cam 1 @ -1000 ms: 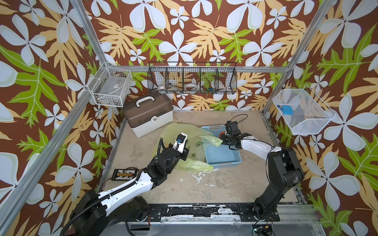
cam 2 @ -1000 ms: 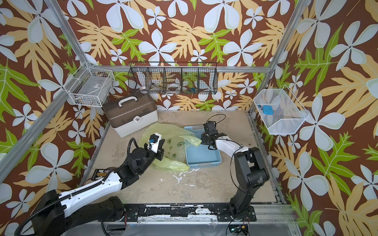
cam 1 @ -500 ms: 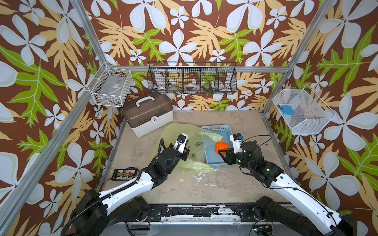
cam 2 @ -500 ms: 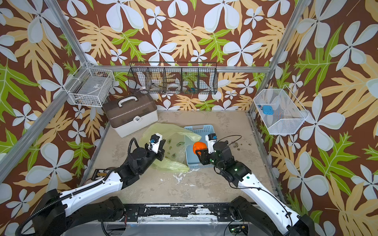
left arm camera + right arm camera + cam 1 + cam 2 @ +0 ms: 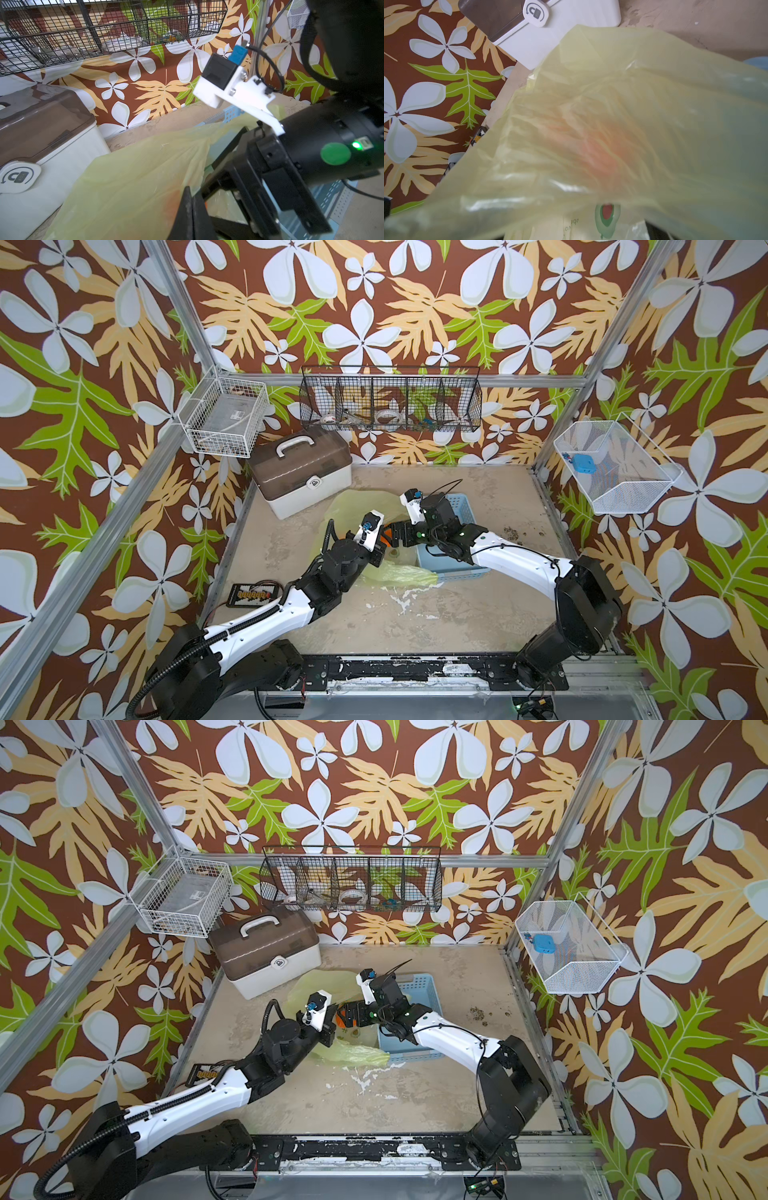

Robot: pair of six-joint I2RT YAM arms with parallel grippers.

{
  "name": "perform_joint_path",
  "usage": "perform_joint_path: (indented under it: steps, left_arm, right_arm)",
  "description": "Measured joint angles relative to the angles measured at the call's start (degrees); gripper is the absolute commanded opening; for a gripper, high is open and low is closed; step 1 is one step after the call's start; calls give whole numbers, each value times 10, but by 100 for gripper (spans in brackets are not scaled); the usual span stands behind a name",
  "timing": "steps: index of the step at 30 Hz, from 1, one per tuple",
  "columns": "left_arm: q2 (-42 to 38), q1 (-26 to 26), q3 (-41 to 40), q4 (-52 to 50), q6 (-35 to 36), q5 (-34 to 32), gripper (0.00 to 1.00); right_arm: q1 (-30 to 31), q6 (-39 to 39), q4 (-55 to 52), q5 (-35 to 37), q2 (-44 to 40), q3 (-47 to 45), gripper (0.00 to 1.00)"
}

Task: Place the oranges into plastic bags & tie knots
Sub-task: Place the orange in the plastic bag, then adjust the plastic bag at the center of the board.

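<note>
My right gripper (image 5: 394,534) has swung over from the basket (image 5: 455,569) and its jaws now stand spread, leaving the orange (image 5: 343,1017) at the mouth of the bag (image 5: 135,176) (released, I judge). My left gripper (image 5: 191,207) stays clenched on the rim.

The round white latch (image 5: 19,176) on the brown-lidded case (image 5: 41,124) bore a grey padlock sign ringed by a curved arrow, plain in both wrist views; the yellow-green plastic bag (image 5: 612,124) carried a few small grey letters beside a printed avocado picture (image 5: 607,216), seen reversed through the film and too broken to make a word; the yellow marks on the small black board (image 5: 251,595) at the table's edge were too small to read.
</note>
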Motion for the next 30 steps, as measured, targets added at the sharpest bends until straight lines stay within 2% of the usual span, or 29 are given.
perform_joint_path:
  steps: [7, 11, 17, 21, 22, 24, 26, 29, 30]
  left_arm:
    - [11, 3, 2, 8, 0, -3, 0]
    - [15, 5, 5, 10, 3, -3, 0]
    - [17, 7, 5, 11, 5, -1, 0]
    - [18, 7, 9, 11, 8, 0, 0]
    - [18, 7, 9, 12, 8, 1, 0]
    - [18, 7, 10, 12, 7, 1, 0]
    - [19, 7, 11, 12, 11, 2, 0]
    - [21, 7, 12, 12, 9, 3, 0]
    - [22, 7, 12, 12, 9, 4, 0]
  right_arm:
    - [-3, -25, -51, 2, -231, -87, 98]
    - [-3, -22, -91, 12, -322, -129, 100]
    - [-3, 19, -123, -21, -377, -215, 99]
    - [-3, 53, -108, -45, -372, -257, 92]
    - [-3, 58, -100, -50, -366, -263, 87]
    - [-3, 70, -87, -56, -355, -269, 70]
    - [-3, 75, -75, -65, -348, -271, 47]
    - [-3, 89, -57, -77, -346, -270, 5]
    - [-3, 90, -51, -79, -347, -269, 0]
